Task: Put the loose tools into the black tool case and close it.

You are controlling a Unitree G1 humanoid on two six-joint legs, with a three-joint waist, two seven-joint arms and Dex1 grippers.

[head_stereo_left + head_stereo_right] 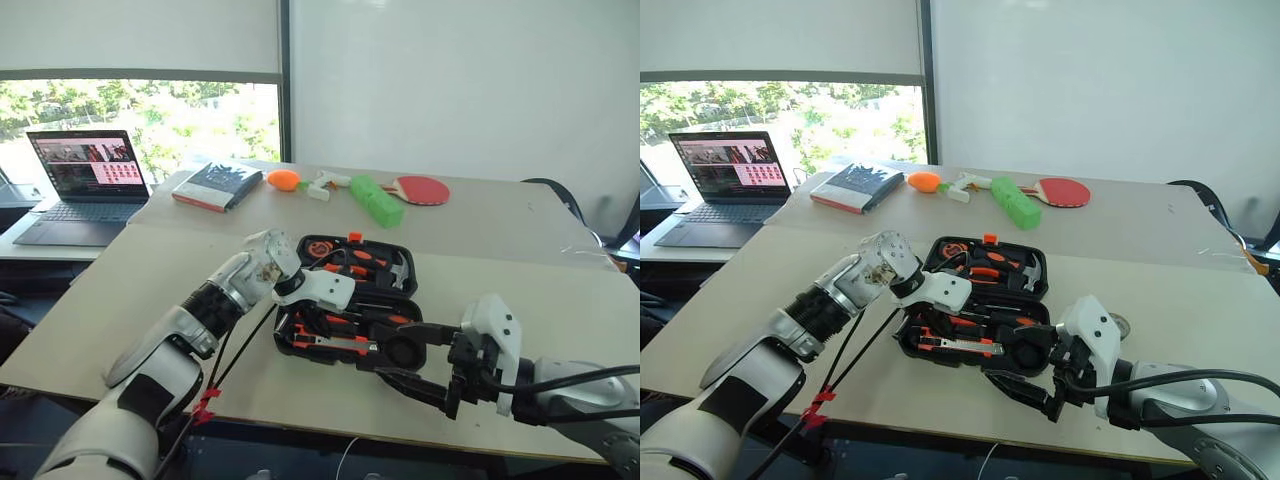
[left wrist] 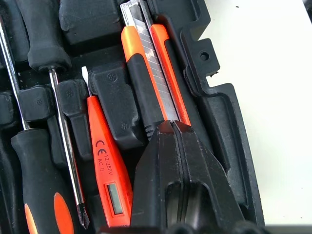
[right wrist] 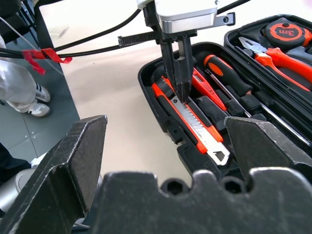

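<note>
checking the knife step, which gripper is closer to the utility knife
Left. The left gripper is shut, its tips pressing down on the utility knife in the black tool case. The right gripper is open, beside the case's near corner.

An open laptop (image 1: 85, 185) is seen at the far left on a lower table (image 1: 30, 245). On the main table (image 1: 520, 250), a book (image 1: 217, 185) is laid near the far edge, with an orange ball (image 1: 284, 179), a white object (image 1: 322, 184), a green block (image 1: 376, 200) and a red paddle (image 1: 422, 189) ranged beside it. A dark chair (image 1: 558, 195) is set behind.
</note>
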